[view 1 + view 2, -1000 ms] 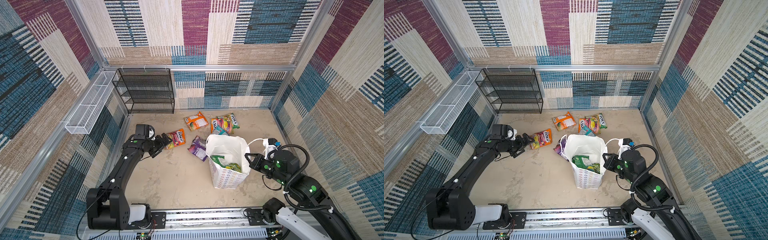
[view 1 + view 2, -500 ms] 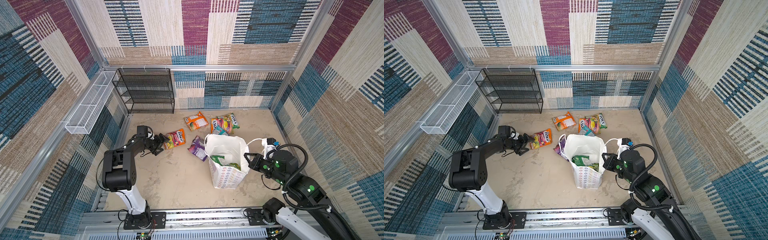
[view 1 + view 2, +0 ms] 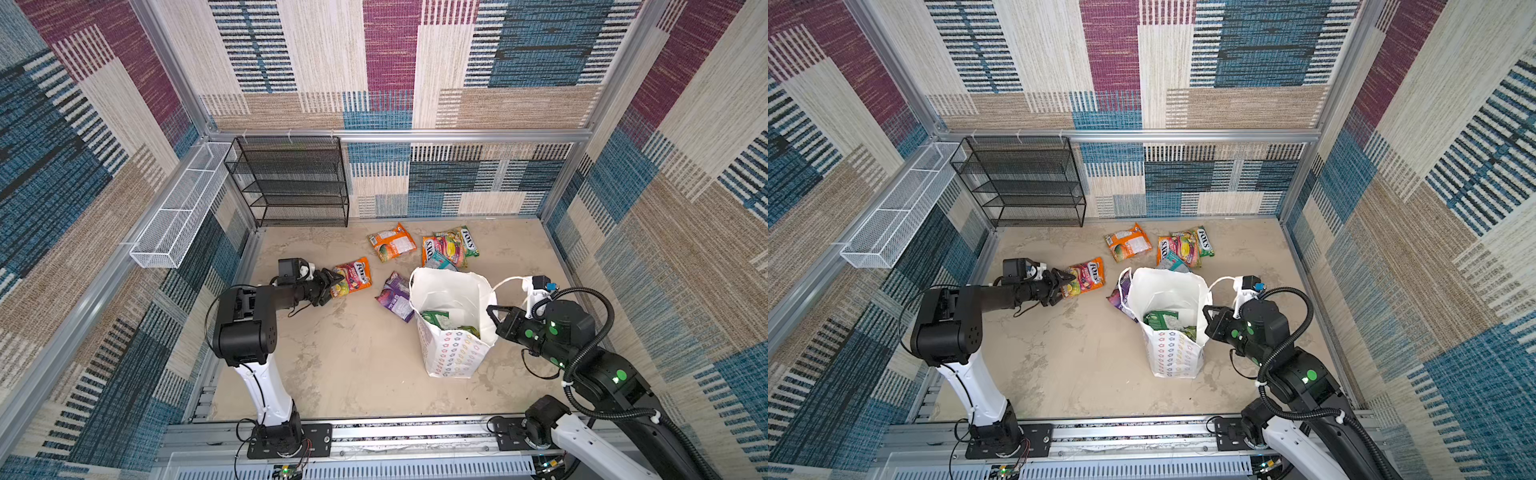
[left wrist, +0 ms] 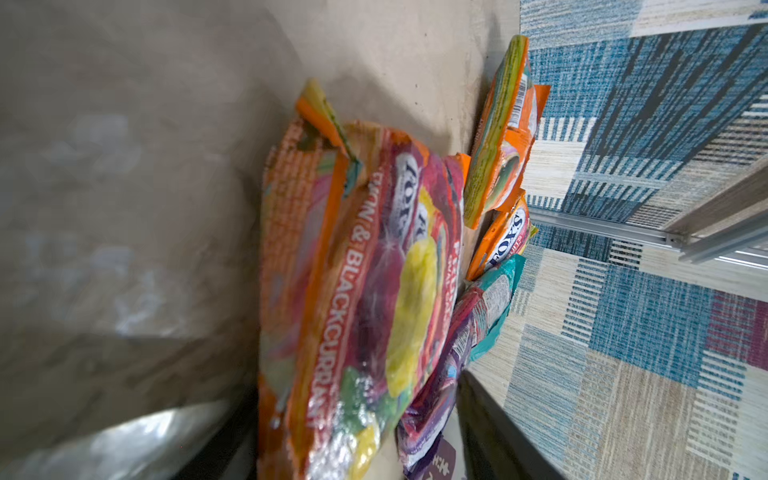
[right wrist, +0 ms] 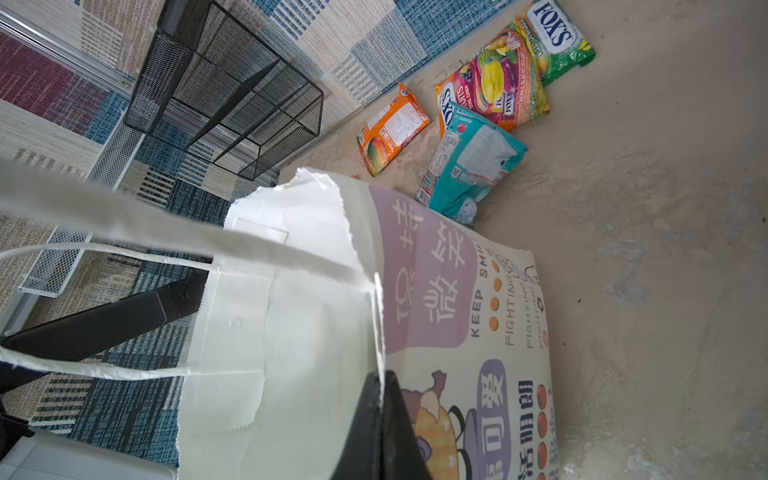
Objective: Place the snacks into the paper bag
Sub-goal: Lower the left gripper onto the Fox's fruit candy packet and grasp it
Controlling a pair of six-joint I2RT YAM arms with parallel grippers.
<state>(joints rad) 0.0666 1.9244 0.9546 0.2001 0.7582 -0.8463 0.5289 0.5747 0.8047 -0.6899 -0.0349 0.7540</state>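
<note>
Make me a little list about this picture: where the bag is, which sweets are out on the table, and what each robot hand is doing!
bag: paper bag upright and open on the table
inside it: green packet
on the table: six packets: fruit packet, orange packet, multicolour packet, green FOX'S packet, teal packet, purple packet
left gripper: jaws either side of the fruit packet's end; grip unclear
right gripper: shut on the bag's rim
</note>
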